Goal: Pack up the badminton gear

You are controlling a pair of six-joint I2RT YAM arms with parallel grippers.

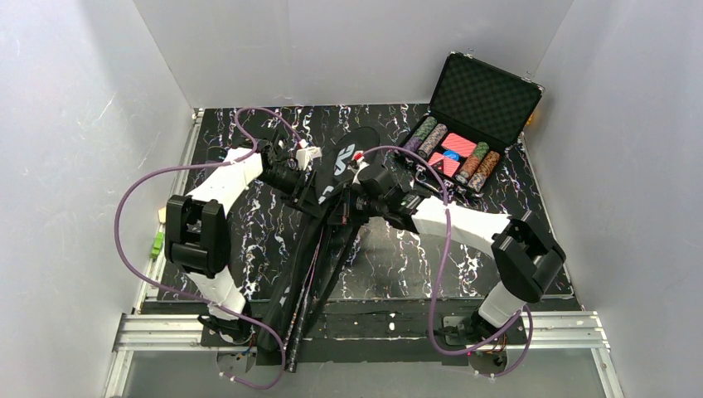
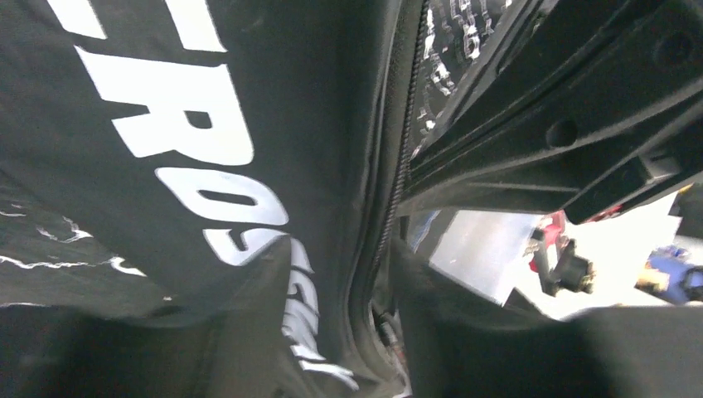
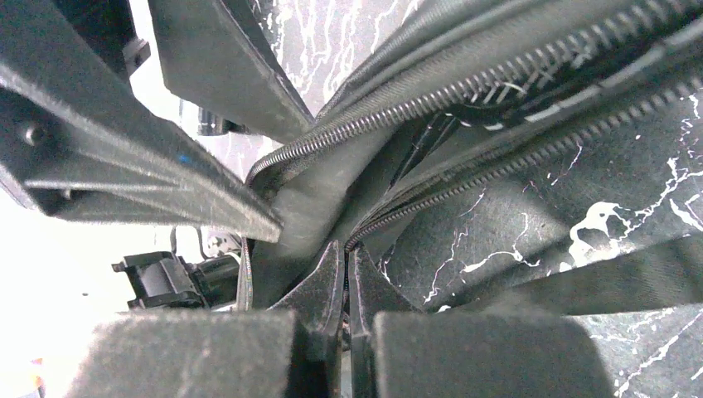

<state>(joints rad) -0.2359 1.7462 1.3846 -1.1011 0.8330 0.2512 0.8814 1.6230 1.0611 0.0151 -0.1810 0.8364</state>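
Observation:
The long black racket bag lies from the table's middle toward the near edge, with white CROSSWAY lettering in the left wrist view. Its zipper is partly open and racket strings show inside. Dark racket handles stick out at its near end. My left gripper is open, its fingers on either side of the bag's zipper edge. My right gripper is shut on the bag's zipper edge, close against the left gripper. No shuttlecocks or tube are in view.
An open black hard case with coloured poker chips stands at the back right. White walls close in on the black marbled table. Purple cables loop off both arms.

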